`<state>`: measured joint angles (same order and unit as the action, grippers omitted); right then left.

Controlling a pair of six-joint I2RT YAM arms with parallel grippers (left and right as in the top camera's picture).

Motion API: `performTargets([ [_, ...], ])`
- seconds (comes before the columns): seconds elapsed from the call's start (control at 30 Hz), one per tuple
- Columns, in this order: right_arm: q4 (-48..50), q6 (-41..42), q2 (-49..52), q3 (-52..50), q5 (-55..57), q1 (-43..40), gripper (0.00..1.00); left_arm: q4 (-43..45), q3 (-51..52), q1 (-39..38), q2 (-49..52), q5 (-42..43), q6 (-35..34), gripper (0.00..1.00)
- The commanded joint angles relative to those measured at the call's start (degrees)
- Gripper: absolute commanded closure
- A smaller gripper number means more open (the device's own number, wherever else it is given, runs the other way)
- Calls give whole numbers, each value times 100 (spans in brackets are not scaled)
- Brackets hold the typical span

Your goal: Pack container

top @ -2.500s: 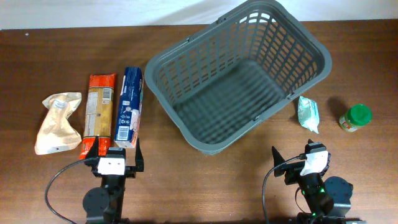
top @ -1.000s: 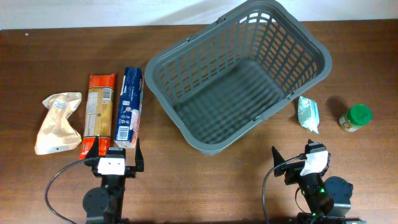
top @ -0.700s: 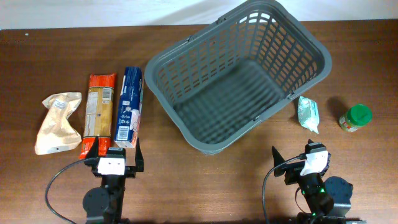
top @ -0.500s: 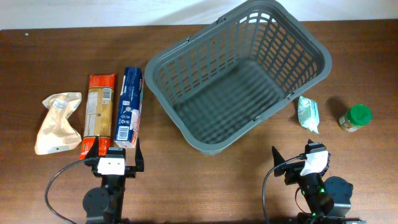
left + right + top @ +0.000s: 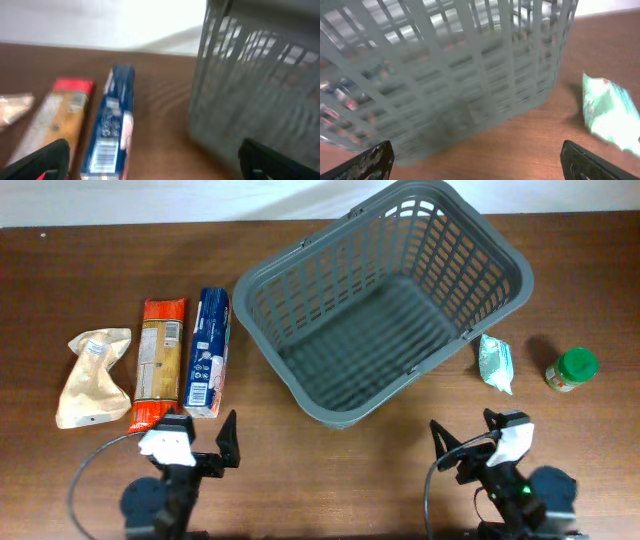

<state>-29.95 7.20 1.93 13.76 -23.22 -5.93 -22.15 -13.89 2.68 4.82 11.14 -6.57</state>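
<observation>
Container [image 5: 370, 340] is set askew at the middle of the table [image 5: 300, 470]. On its left 3 packs are laid side by side: a blue box [image 5: 208, 352], an orange packet [image 5: 160, 363] and a beige bag [image 5: 92, 376]. On its right a pale green pouch [image 5: 496, 362] and a green-lidded jar [image 5: 572, 369] are placed. The left gripper [image 5: 155, 162] and right gripper [image 5: 480, 162] are held near the table's front edge, their 2 fingers each spread wide.

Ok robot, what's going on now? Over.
Left pincer open, right pincer open, both holding nothing. Basket empty, nothing packed yet. Nothing blocking its top.
</observation>
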Motion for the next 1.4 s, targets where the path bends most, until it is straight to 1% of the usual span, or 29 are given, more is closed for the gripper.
performTargets([
  [0.0,-470,208,584,1482,525,42,1,-334,-1373,-17,667,-101,-85,1],
  [0.07,-894,17,1143,2227,772,42,1,-540,-1921,-17,1156,-105,26,1],
  [0.23,-2002,-664,2848,4277,894,42,1,-1213,-3510,-17,2732,-79,114,1],
  [0.27,-2144,-772,3106,4603,894,42,1,-1364,-3829,-17,3034,-55,168,1],
  [0.3,-2352,-876,3521,5136,887,42,1,-1552,-4251,-17,3416,11,326,1],
  [0.43,-2791,-831,4577,6620,428,42,1,-2422,-5759,-17,4695,181,756,1],
  [0.53,-3088,-680,5077,7300,24,42,1,-3397,-6940,-17,5652,280,754,1],
  [0.6,-3093,-671,5296,7552,-223,42,1,-3960,-7563,-17,6159,310,748,1],
  [0.67,-3093,-603,5453,7683,-326,42,1,-4367,-7938,-17,6526,308,750,1],
  [0.73,-3121,-424,5602,7779,-304,39,1,-4553,-8074,-17,6765,393,728,1],
  [0.83,-3261,-190,5853,7960,-151,42,17,-4824,-8089,-20,6931,612,772,1],
  [0.87,-3353,-142,5965,8050,-81,42,22,-4909,-8089,-17,6940,612,791,10],
  [0.9,-3458,-66,6089,8159,35,42,31,-4959,-8089,-17,6940,662,863,43],
  [0.93,-3534,-66,6194,8247,105,42,43,-5007,-8096,-20,6926,765,970,71],
  [0.97,-3659,-66,6382,8419,190,42,55,-5095,-8135,-20,6905,868,992,75],
  [1.0,-3718,-68,6474,8511,216,42,59,-5147,-8170,-20,6891,890,990,80],
  [1.03,-3783,-68,6599,8638,256,42,72,-5226,-8231,-22,6881,894,990,98],
  [1.07,-3838,-66,6734,8782,286,42,82,-5353,-8332,-39,6865,892,990,98],
  [1.1,-3873,-68,6843,8898,295,42,87,-5482,-8441,-66,6854,887,990,98],
  [1.13,-3899,-66,6972,9033,295,42,94,-5648,-8592,-116,6848,881,990,98],
  [1.17,-3912,-63,7073,9138,295,42,96,-5816,-8756,-184,6837,855,994,98],
  [1.23,-3930,-20,7307,9350,299,42,96,-6218,-9110,-400,6811,660,997,98],
  [1.3,-3930,208,7479,9457,413,42,96,-6572,-9364,-640,6782,501,997,98],
  [1.37,-3919,479,7698,9495,623,42,96,-6961,-9586,-1073,6728,404,1012,98],
])
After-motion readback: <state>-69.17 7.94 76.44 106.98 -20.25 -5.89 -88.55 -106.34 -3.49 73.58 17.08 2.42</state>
